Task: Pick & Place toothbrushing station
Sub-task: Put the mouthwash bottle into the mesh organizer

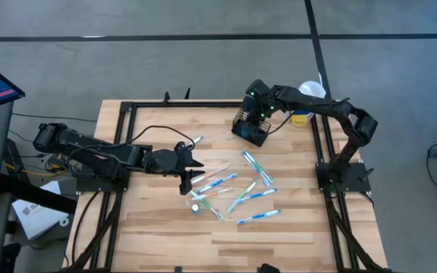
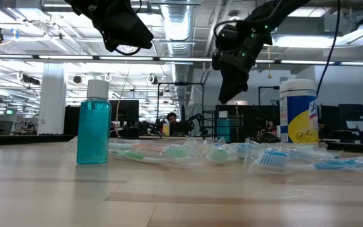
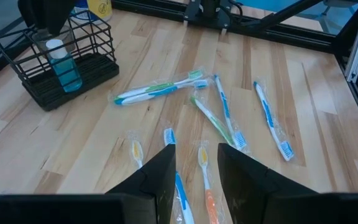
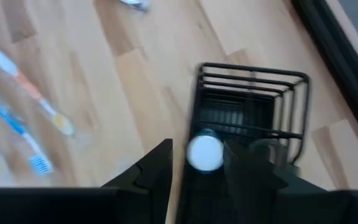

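The toothbrushing station is a small black wire caddy [image 1: 250, 130] [image 3: 98, 67] [image 4: 253, 93]. It stands on its base near the table's far edge. A blue bottle with a white cap [image 3: 62, 67] [image 4: 205, 152] stands upright inside it. My right gripper [image 1: 260, 114] [image 2: 227, 94] [image 4: 197, 144] hangs open just above the caddy, pointing steeply down; the cap shows below the gap between its fingers. My left gripper [image 1: 194, 162] [image 3: 196, 149] is open in the air over the table's middle, above the toothbrushes, with nothing between its fingers.
Several wrapped toothbrushes [image 1: 237, 189] [image 3: 160, 90] lie scattered over the middle of the table. A second blue bottle [image 2: 94, 123] [image 1: 196, 205] stands upright near them toward the near edge. A white, yellow and blue canister [image 1: 309, 97] [image 2: 298, 110] stands right of the caddy.
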Controlling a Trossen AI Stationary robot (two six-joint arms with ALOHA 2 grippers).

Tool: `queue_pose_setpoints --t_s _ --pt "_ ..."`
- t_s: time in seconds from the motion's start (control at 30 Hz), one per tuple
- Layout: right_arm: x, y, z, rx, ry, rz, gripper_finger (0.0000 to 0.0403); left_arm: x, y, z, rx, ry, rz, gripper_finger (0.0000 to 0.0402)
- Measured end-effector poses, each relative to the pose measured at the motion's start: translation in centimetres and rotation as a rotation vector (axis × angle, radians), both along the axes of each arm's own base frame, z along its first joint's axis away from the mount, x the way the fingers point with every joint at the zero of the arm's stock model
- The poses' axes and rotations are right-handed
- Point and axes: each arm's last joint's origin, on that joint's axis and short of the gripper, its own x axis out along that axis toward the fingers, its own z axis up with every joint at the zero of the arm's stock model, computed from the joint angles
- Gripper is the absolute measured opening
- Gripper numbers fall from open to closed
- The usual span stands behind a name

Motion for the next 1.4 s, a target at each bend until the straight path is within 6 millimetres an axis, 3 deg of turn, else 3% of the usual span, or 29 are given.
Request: queue_pose_setpoints --t_s 0.33,0.6,0.83,1.1,1.4 --pt "1.3 3.3 2.0 0.026 0.051 0.105 0.0137 -0.2 -1.0 -0.2 -0.086 0.010 -0.074 0.0112" --pt "1.6 5.1 2.1 0.051 0.107 0.160 0.0128 -2.5 -4.2 -4.1 -0.170 0.088 -0.002 0.0112" --pt "1.5 5.1 2.1 0.051 0.109 0.147 0.0128 -4.5 -7.1 -6.0 -0.180 0.058 0.019 0.0112" --pt "1.6 5.1 2.1 0.052 0.109 0.142 0.0129 -6.2 -8.4 -8.0 -0.235 0.053 0.017 0.0112" --pt "1.6 5.1 2.1 0.048 0.109 0.137 0.0129 -6.3 -10.1 -11.0 -0.304 0.030 -0.014 0.0112"
